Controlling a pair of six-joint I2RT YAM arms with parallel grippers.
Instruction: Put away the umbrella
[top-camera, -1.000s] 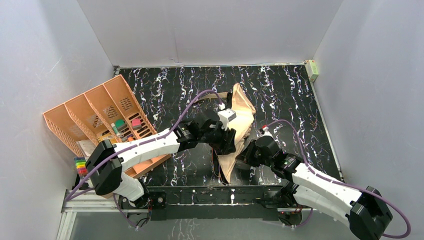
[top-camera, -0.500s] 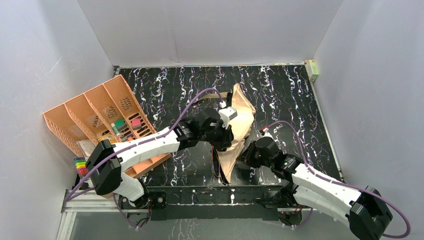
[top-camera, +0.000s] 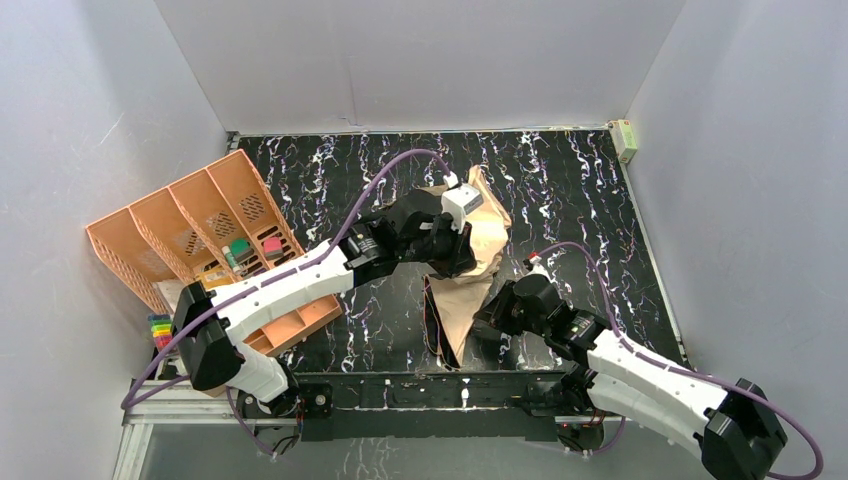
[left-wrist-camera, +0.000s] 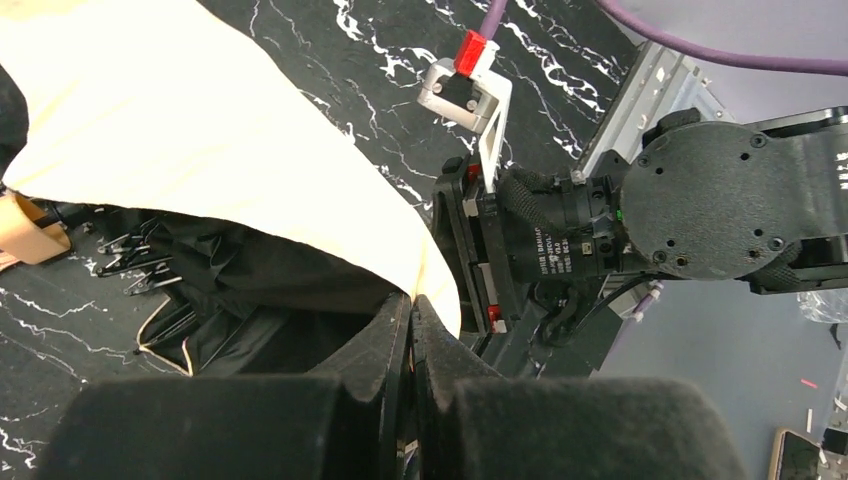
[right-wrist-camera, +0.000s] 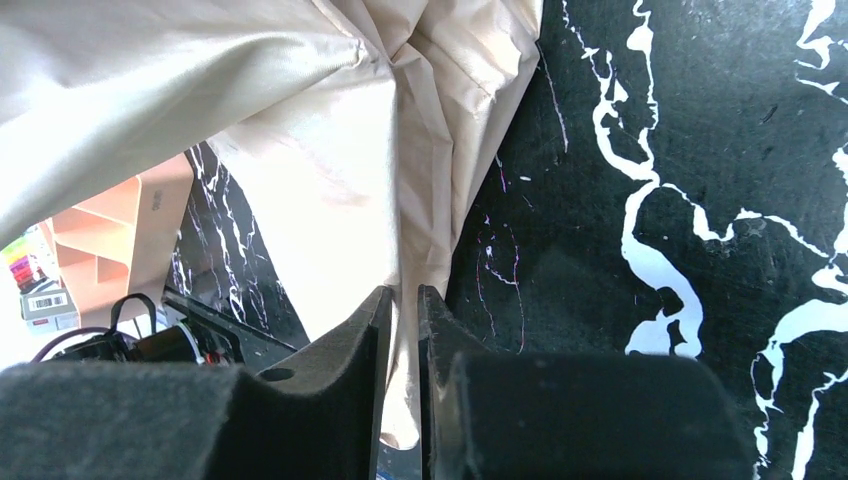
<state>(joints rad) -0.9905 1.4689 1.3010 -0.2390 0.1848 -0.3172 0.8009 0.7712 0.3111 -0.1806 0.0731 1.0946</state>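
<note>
The umbrella (top-camera: 487, 232) lies half-collapsed mid-table, tan canopy outside, black lining and ribs (left-wrist-camera: 200, 290) underneath. Its small light-tan handle (left-wrist-camera: 25, 232) shows at the left edge of the left wrist view. My left gripper (top-camera: 466, 262) is shut on the canopy's edge (left-wrist-camera: 430, 285), and the fabric rises from its closed tips (left-wrist-camera: 412, 300). My right gripper (top-camera: 488, 310) sits at the umbrella's near right side. It is shut on a narrow fold of tan cloth (right-wrist-camera: 400, 420) that hangs between its fingers (right-wrist-camera: 400, 298). The canopy (right-wrist-camera: 340, 150) fills that view's upper left.
An orange plastic desk organizer (top-camera: 200, 240) with small items stands at the left, also visible as the organizer (right-wrist-camera: 110, 235). A stack of coloured pieces (top-camera: 160, 330) lies by its near corner. A small box (top-camera: 624, 138) sits at the back right corner. Grey walls enclose three sides.
My left gripper closed on the canopy edge and moved toward the back of the table, pulling the cloth up with it. The right arm has barely moved.
</note>
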